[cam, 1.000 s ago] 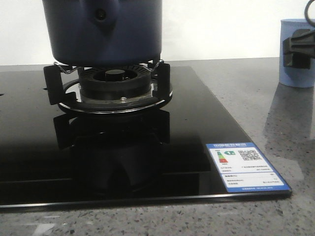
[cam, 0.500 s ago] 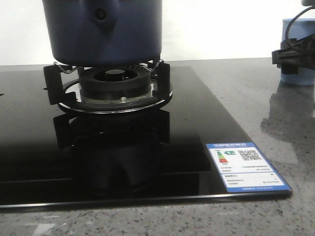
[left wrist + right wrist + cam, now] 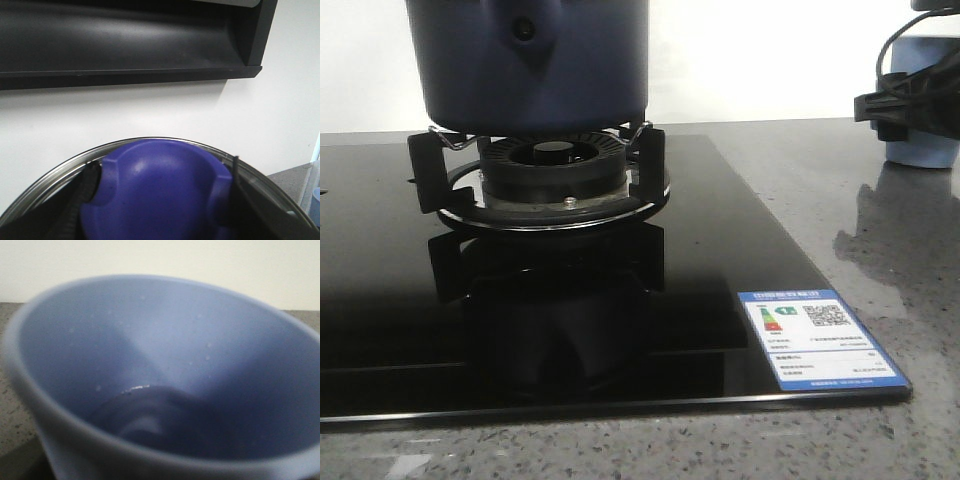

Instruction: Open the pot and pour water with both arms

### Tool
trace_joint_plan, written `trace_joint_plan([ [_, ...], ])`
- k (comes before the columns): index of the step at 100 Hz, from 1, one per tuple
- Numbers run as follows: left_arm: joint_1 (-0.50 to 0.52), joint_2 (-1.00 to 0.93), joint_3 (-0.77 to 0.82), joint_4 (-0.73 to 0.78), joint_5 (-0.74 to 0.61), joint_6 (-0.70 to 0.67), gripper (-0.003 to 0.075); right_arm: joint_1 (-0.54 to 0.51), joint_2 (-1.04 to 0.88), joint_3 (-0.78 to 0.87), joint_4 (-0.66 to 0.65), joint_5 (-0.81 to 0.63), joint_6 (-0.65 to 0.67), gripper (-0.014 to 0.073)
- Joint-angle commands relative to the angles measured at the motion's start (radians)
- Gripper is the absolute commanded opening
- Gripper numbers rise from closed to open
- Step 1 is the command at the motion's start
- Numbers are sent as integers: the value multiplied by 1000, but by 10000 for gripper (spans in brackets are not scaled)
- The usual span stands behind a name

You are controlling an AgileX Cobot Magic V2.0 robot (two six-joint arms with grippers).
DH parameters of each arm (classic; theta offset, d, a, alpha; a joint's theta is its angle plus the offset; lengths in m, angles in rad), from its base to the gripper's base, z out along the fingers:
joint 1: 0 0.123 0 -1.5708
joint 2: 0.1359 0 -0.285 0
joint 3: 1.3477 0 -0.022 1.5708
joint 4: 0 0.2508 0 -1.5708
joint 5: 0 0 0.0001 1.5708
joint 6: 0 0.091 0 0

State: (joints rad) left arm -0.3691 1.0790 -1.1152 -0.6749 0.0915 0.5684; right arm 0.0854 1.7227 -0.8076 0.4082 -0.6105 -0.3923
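The dark navy pot (image 3: pixel 530 70) stands on the burner (image 3: pixel 555 165); its top is cut off in the front view. In the left wrist view my left gripper (image 3: pixel 160 210) is shut on the blue lid knob (image 3: pixel 160 185), with black fingers (image 3: pixel 82 195) against the knob's two sides and the lid's steel rim (image 3: pixel 45 182) behind. At the front view's right edge my right gripper (image 3: pixel 892 105) is shut on the light blue cup (image 3: pixel 925 145), held just above the counter. The cup's inside (image 3: pixel 150 335) fills the right wrist view, with water (image 3: pixel 150 420) at its bottom; the fingers are hidden there.
A black glass hob (image 3: pixel 400 320) carries the burner and a blue-and-white energy label (image 3: pixel 820 338) at its front right corner. Grey speckled counter (image 3: pixel 880 250) lies to the right. A black range hood (image 3: pixel 125 45) hangs on the white wall behind the lid.
The right gripper has shifted left with the cup, and the cup has risen a little off the counter. The pot has not moved.
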Motion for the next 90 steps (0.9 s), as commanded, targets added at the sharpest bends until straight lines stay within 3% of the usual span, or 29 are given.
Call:
trace_joint_plan([
  [1,3,-25,-36,-6,-78,-6,363,2,-46,-30,-21,-62,4,372],
  [7,3,-25,-36,-6,-78,-6,363,2,-60,-30,-21,-38,4,330],
  [25,3,-25,-36,-6,-78,-6,363,8,-174,-30,-24,121,4,330],
  [58,3,-25,-36,-6,-76,-6,358,108,-413,-35,-205,296,4,330],
  [90,3,-25,-36,-6,-76,-6,358,265,-447,-266,-381,624,4,330],
])
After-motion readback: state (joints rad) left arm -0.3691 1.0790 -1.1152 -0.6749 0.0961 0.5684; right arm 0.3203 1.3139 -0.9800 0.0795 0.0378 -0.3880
